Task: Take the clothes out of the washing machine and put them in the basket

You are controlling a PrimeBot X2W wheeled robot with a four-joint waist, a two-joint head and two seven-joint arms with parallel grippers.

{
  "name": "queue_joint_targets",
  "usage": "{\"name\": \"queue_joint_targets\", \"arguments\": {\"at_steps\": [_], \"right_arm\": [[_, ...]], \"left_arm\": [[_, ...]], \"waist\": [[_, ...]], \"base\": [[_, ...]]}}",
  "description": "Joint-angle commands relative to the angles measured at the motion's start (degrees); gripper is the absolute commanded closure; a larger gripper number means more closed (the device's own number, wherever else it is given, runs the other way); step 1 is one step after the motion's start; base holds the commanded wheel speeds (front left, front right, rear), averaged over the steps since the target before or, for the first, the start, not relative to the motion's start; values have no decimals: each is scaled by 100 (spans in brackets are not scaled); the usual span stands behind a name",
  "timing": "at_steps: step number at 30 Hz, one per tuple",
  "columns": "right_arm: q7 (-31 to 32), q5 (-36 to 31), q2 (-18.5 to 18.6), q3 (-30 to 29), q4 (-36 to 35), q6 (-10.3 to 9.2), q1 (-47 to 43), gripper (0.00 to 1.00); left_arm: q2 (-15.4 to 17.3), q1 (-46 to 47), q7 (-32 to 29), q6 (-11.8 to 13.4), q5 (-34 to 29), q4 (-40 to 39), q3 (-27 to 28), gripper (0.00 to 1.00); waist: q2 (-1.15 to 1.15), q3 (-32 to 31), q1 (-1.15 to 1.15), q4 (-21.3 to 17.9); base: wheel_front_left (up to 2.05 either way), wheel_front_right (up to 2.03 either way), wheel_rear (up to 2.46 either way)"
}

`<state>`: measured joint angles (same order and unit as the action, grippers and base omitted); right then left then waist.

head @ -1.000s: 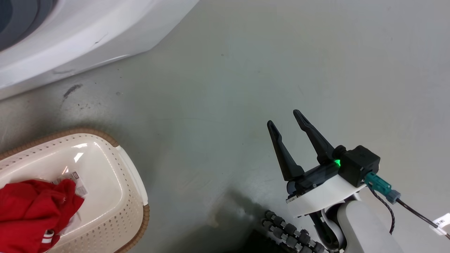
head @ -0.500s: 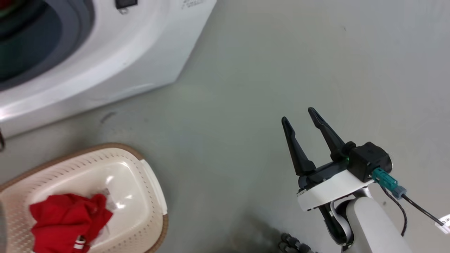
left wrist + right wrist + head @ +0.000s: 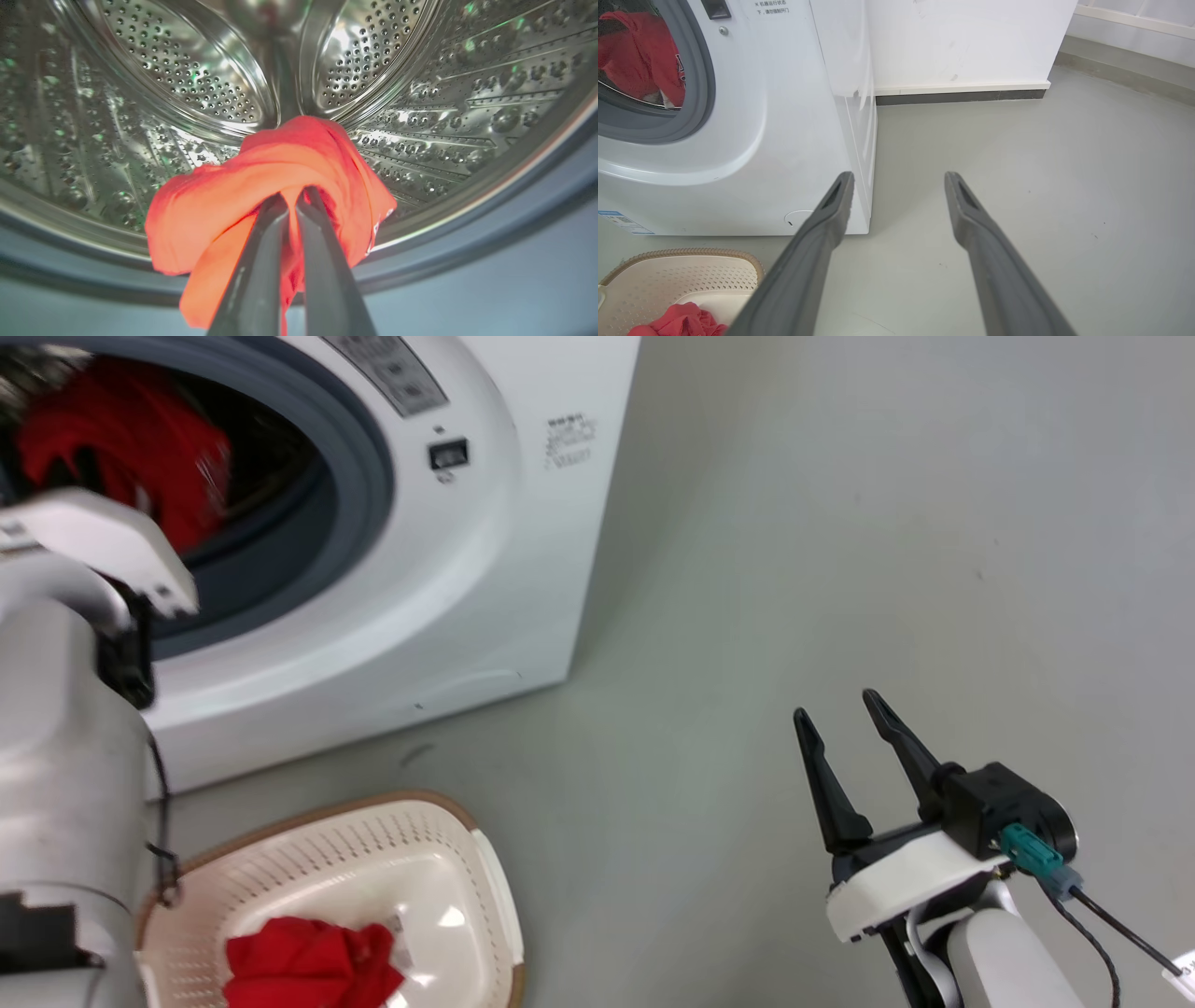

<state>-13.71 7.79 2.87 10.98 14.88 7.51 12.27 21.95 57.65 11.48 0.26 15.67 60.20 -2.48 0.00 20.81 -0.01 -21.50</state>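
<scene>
Laundry room: white washing machine [image 3: 485,579], laundry basket [image 3: 355,847], bare grey floor [image 3: 840,523].

Counted at the scene were one white front-loading washing machine [image 3: 504,551], one cream perforated plastic basket [image 3: 373,831] and two red fabric garments [image 3: 308,966] (one apiece).

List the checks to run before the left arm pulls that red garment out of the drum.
1. The left gripper shut on the red garment: ok, it pinches a fold.
2. Garment free of the drum: cannot tell, its back side is hidden.
3. The grey ring below it bare: ok.
4. The basket has room: ok, one red piece inside, bottom partly bare.
5. The right gripper out of the path: ok, open over the floor, apart from the basket.
</scene>
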Motion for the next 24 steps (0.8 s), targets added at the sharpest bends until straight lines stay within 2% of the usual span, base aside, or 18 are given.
{"name": "queue_joint_targets", "arguments": {"at_steps": [1,6,11,24], "right_arm": [[37,-60,0,-58,-16,-4,-108,0],[151,-169,2,-223,-109,-4,-301,0],[302,-239,0,-361,-252,-4,-498,0],[657,-439,0,-622,-606,-4,-983,0]], "left_arm": [[-79,-155,101,-27,32,43,9,100],[-386,-611,315,-82,132,58,12,100],[-597,-1021,375,-175,164,-261,15,100],[-1035,-2392,373,-251,0,-2688,106,100]], "waist": [[0,-429,1,286],[0,-881,1,520],[0,-1229,1,754],[0,-1915,1,1233]], "base": [[0,0,0],[0,0,0],[0,0,0],[0,0,0]]}}
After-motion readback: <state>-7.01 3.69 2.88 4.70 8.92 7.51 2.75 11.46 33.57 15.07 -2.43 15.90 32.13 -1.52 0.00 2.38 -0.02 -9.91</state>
